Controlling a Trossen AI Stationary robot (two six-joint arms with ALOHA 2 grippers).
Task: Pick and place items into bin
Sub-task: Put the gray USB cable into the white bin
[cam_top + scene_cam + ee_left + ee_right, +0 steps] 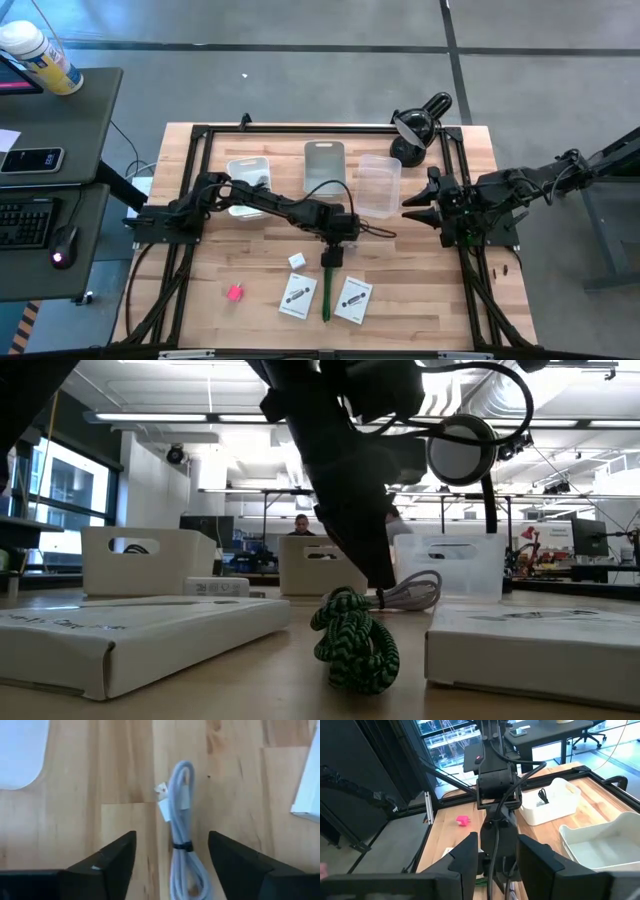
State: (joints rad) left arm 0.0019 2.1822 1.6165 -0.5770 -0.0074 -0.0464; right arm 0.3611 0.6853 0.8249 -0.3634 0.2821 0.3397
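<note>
A pale coiled cable (180,820), bound by a black tie, lies flat on the wooden table (420,290); it also shows behind the green braided piece (352,642) as the cable (415,592). My left gripper (172,837) is open and points steeply down at mid-table (338,238), one finger on each side of the cable and apart from it. A white cube (296,261), a pink block (235,293) and two white cards (297,297) (353,299) lie nearer the front edge. My right gripper (495,855) waits raised at the right (418,207), open and with nothing between its fingers.
Three bins stand at the back: a white one (248,183) with a black cable inside, a grey one (323,165) and a clear one (378,185). A black desk lamp (420,125) stands at the back right. A black frame (200,135) rims the table.
</note>
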